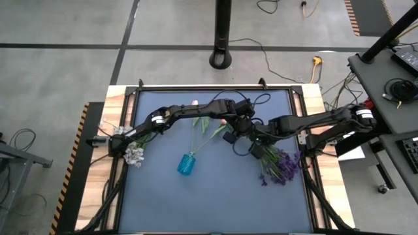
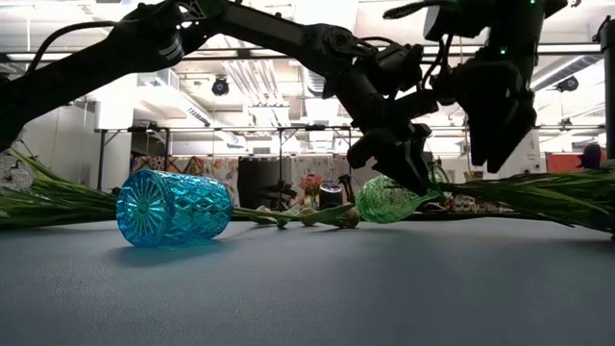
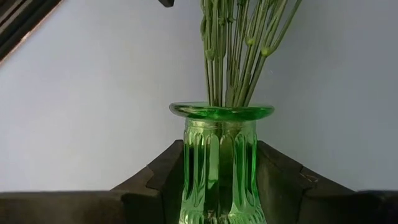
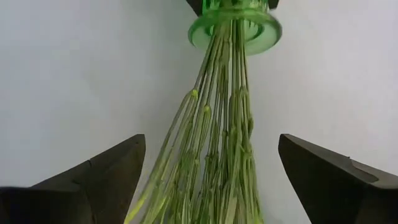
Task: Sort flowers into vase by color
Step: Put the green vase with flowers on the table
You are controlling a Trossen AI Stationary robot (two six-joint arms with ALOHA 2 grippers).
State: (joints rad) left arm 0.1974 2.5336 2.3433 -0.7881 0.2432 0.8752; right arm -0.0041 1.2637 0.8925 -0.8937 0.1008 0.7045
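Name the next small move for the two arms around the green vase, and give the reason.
Probably the left gripper, shut on the green vase, should tip it upright. The vase is held tilted just above the table with the purple flowers' stems already through its mouth, and the right gripper stands open around the stems, gripping nothing. It could lift clear first.

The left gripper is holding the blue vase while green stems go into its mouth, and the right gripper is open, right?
Not quite: the left gripper holds the green vase, as the left wrist view shows. The blue vase lies alone on the table. Stems and open right gripper are correct.
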